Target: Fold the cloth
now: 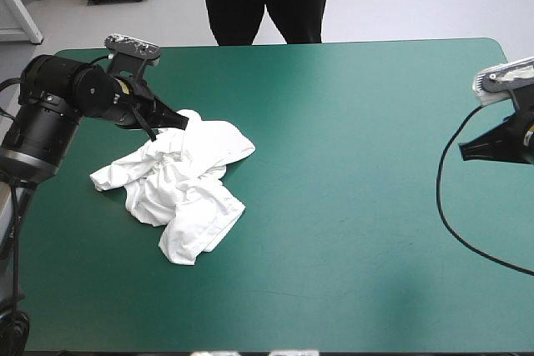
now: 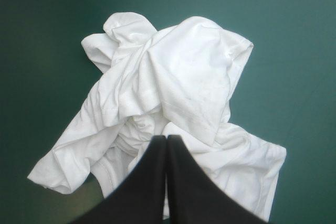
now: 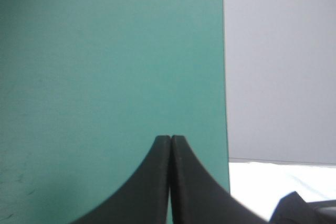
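We find the left end effector (image 2: 167,139) drawn together at the far edge of the T-shirt (image 1: 188,181), a crumpled heap on the left half of the teal-green tabletop (image 1: 350,122), and the right end effector (image 3: 171,138), also drawn together, well apart over bare tabletop; no fold is made yet.

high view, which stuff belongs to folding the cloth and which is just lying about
Belongs to the job:
- the T-shirt, a crumpled white heap
- the left gripper, shut, at the heap's far edge
- the right gripper, shut, near the table's right edge, away from the heap

Just there:
- the teal-green cover, only the surface under the work
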Available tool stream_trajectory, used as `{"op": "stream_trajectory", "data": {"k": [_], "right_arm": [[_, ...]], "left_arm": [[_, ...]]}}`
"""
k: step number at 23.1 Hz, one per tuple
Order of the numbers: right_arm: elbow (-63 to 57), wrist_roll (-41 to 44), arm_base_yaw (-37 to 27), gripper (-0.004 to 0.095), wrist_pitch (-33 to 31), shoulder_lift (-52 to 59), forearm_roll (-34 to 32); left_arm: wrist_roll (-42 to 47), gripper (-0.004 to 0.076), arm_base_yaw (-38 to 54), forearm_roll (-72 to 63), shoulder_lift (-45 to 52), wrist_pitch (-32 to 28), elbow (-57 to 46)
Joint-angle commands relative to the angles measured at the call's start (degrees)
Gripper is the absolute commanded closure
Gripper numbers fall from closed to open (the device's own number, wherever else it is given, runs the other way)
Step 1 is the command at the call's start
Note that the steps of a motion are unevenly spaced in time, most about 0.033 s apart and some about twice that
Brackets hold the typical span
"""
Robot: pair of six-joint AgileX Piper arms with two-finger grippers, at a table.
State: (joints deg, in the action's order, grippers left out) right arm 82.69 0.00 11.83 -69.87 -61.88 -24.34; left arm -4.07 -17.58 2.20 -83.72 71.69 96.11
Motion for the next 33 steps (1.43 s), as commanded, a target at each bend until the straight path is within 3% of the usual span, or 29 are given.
{"op": "stream_trajectory", "data": {"k": [1,4,7,9,16,24,27,29,32,33], "right_arm": [[1.7,2.0,-0.4,0.0925,2.4,1.2,-5.8],[1.7,2.0,-0.4,0.0925,2.6,1.2,-5.1],[1.7,2.0,-0.4,0.0925,2.6,0.9,-3.9],[1.7,2.0,-0.4,0.0925,2.6,0.9,-2.2],[1.7,1.9,-0.4,0.0925,2.6,0.9,-1.2],[1.7,1.7,-0.4,0.0925,2.9,0.9,-1.3],[1.7,1.7,-0.4,0.0925,2.9,0.9,-1.8],[1.7,1.7,-0.4,0.0925,3.0,0.9,-2.3],[1.7,1.7,-0.4,0.0925,3.1,0.9,-2.8],[1.7,1.7,-0.4,0.0925,3.1,0.9,-2.8]], "left_arm": [[-0.6,0.0654,0.0,-0.1,2.2,-0.9,0.7],[-2.0,0.0542,0.0,0.2,2.2,-1.1,-1.0],[-2.0,0.033,0.0,0.5,0.2,-2.8,-2.5],[-2.0,0.0269,0.0,0.5,-3.0,-3.7,-2.5],[0.3,0.0263,0.7,4.7,-18.3,-5.6,-2.5],[-0.2,0.0269,1.6,-0.3,-27.4,-6.8,-2.5],[-0.2,0.0328,1.6,-1.1,-28.8,-6.7,-2.5],[-0.3,0.045,1.6,-1.8,-29.3,-6.6,-2.5],[-1.0,0.0715,1.6,-2.7,-29.5,-6.6,-2.5],[-2.0,0.0727,1.6,-2.7,-29.5,-6.5,-2.5]]}}
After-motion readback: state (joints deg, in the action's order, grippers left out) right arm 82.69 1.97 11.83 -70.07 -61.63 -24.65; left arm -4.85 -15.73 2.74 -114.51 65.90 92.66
